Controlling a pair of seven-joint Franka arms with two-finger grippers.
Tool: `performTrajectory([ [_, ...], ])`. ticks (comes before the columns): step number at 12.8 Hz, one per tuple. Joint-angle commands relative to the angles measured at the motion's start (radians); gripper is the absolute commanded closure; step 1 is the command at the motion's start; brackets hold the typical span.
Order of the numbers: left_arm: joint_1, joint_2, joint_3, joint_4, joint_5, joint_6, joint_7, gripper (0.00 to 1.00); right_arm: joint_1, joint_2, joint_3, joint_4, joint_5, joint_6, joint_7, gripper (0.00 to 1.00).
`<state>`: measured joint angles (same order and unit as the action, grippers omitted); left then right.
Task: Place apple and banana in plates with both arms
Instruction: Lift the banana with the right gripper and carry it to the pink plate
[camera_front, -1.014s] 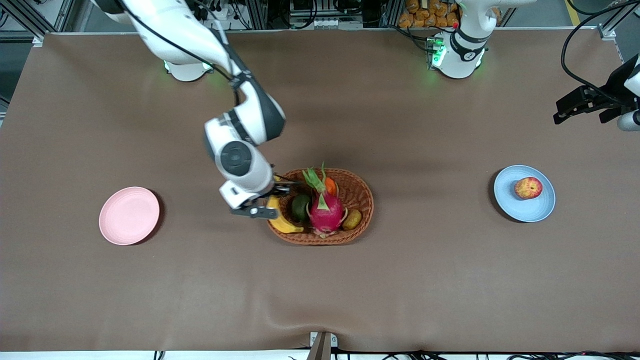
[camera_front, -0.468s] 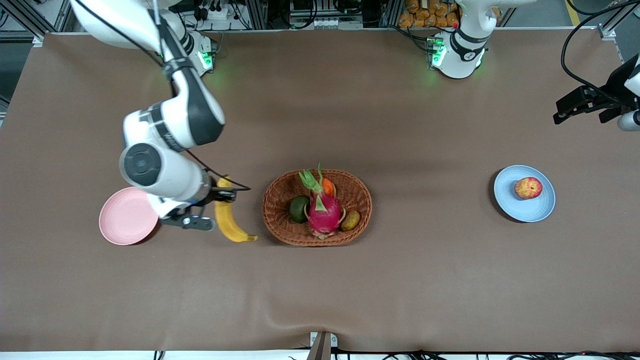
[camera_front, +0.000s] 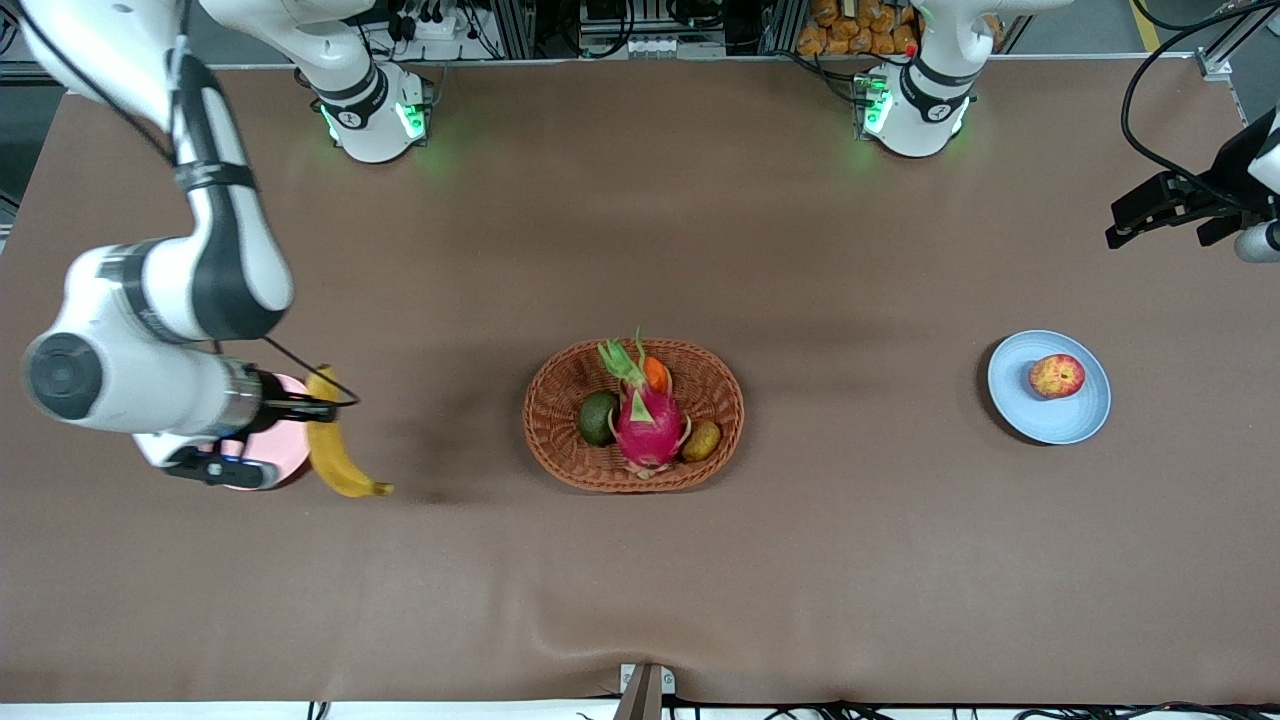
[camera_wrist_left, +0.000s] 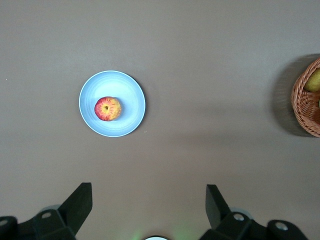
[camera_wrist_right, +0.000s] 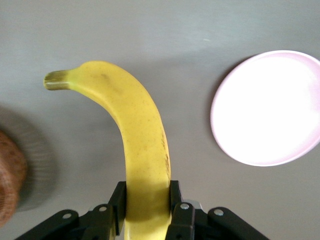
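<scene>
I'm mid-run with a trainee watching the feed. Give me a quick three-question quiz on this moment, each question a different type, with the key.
1. True or false: the apple already lies on the blue plate.
2. Multiple choice: the right gripper is A) open over the basket, B) shut on the banana, C) resting on the table.
3. Short answer: where is the left gripper, and what is it doing?

Key
1. True.
2. B. It holds the banana in the air by the edge of the pink plate, not yet over its middle.
3. It waits open, holding nothing, up in the air toward the left arm's end of the table.
</scene>
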<state>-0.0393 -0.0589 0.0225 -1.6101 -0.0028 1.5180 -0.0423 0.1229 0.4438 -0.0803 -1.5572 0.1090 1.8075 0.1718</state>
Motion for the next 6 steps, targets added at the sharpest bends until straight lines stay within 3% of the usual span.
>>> performTrajectory([
  [1,-0.007,0.007,-0.004,0.024,0.0,-0.012,-0.016,0.0,-0.086,-0.043,0.022,-0.073,-0.06,0.03,-0.082,1.0],
  [6,-0.007,0.008,-0.004,0.026,-0.005,-0.016,-0.016,0.0,-0.184,-0.04,0.022,-0.182,-0.163,0.215,-0.225,1.0],
])
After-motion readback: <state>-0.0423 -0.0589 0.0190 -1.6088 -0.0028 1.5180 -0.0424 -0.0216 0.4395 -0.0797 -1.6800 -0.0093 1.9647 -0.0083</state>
